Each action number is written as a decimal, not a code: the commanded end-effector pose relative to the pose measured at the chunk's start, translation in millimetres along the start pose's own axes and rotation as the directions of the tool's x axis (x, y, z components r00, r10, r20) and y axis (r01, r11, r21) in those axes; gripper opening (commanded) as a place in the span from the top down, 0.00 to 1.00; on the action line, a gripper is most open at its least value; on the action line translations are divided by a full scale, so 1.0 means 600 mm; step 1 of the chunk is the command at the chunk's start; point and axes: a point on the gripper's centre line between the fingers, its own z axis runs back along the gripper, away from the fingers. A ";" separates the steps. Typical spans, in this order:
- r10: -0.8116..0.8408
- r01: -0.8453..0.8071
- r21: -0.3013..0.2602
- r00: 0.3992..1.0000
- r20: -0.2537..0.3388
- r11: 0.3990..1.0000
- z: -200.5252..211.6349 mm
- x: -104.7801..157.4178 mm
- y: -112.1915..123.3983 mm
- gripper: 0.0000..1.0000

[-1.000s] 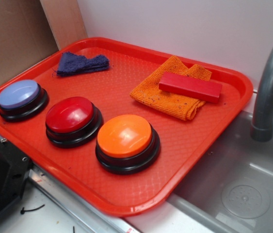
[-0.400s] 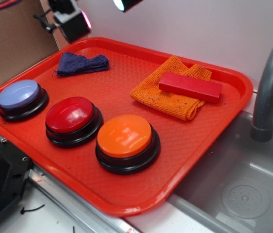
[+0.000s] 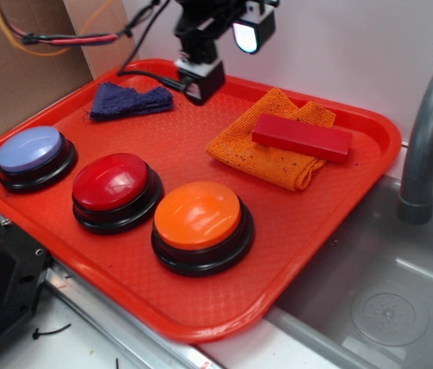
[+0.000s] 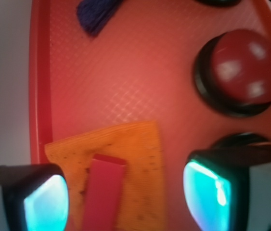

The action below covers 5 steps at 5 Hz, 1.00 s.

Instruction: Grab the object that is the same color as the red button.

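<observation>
Red plastic, waffle-textured, makes up the large tray (image 3: 331,207) that holds nearly everything here. On its near left side three round push buttons on black bases stand in a slanting row: a pale blue-domed button (image 3: 30,151) at far left, the red button (image 3: 112,183) in the middle, and an orange-domed button (image 3: 198,218) nearest the front. A crumpled dark blue cloth (image 3: 130,100) lies toward the far left corner. On the right half of the tray a folded orange cloth (image 3: 262,150) is spread flat, and the red block (image 3: 301,137) rests on top of it, lying lengthwise across the cloth's far right portion, well apart from the buttons. The gripper (image 3: 201,88) hangs above the far edge of the tray, between the blue cloth and the orange cloth, touching nothing. In the wrist view its jaws stand wide apart and empty, with the red block (image 4: 102,192) and orange cloth (image 4: 125,144) showing between them below, and the red button (image 4: 241,67) off to the upper right. A red and yellow cable bundle (image 3: 54,37) trails from the arm at upper left. To the right of the tray sits a grey sink basin (image 3: 385,300) with a grey faucet (image 3: 431,131) rising beside it. No readable writing or labels show anywhere.
</observation>
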 end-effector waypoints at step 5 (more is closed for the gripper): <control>0.045 -0.047 0.040 0.998 0.047 0.998 -0.105 -0.011 -0.017 1.00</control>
